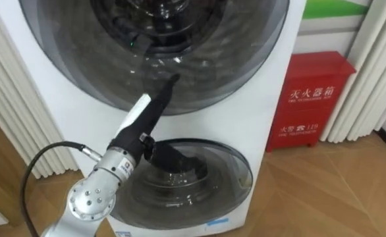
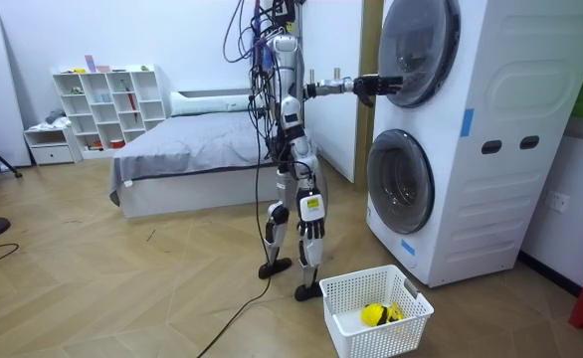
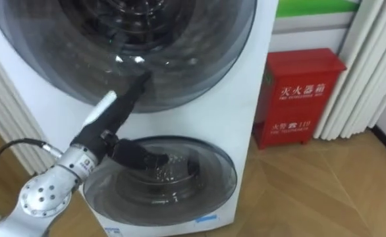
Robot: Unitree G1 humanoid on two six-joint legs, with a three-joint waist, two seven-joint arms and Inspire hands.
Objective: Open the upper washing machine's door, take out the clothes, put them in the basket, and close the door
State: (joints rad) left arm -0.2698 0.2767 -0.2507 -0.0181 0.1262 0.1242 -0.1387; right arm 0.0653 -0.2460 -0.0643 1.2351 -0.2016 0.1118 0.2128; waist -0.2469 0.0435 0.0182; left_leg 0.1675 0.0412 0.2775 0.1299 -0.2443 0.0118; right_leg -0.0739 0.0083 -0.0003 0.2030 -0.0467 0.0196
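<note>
left hand (image 1: 142, 126) fingers (image 1: 170, 84) straight against door (image 1: 246, 62)

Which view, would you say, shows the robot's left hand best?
The left eye view: the left hand is close, fingers straight at the upper door. The right eye view matches; the room view shows it small.

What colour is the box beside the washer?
Red with pale lettering. The box shows best in the right eye view.
</note>
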